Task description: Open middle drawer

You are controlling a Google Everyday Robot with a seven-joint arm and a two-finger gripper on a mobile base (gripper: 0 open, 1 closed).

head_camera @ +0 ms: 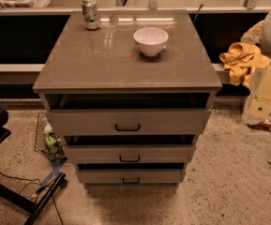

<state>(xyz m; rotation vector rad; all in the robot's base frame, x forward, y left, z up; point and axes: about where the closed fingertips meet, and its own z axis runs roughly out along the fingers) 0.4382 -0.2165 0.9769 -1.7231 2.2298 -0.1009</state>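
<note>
Target is the middle drawer [129,153], second of three in the grey-beige cabinet [125,60], straight ahead and low in the camera view. My gripper [262,97] sits at the right edge of the view, well apart from the cabinet, roughly level with the top drawer [128,121]. Can't tell whether it's open or closed from here.

Handling, my read:
- Front panel is rigid, flat and smooth, so there's nothing to pinch on the face itself.
- Only sensible hold is the black loop handle [129,159], centred on the panel. It's small and thin, so I need a clean approach square to the front.
- Drawer probably runs on slides and should move with a light, steady, straight pull. An off-axis pull risks binding.
- Cabinet looks heavy enough not to drag along, but that's a guess.

Don't mix it up with the top drawer, which has a taller front and the same handle, or with the bottom drawer [130,176].

Containers:
- All three drawers show a dark gap above the front. The insides are in shadow, so contents unknown.
- White bowl [150,40] on the cabinet top looks empty.
- Can [91,13] stands upright near the back left corner. Jerking the cabinet could tip it.
- Wire basket [43,135] on the floor to the left holds something green.
</note>
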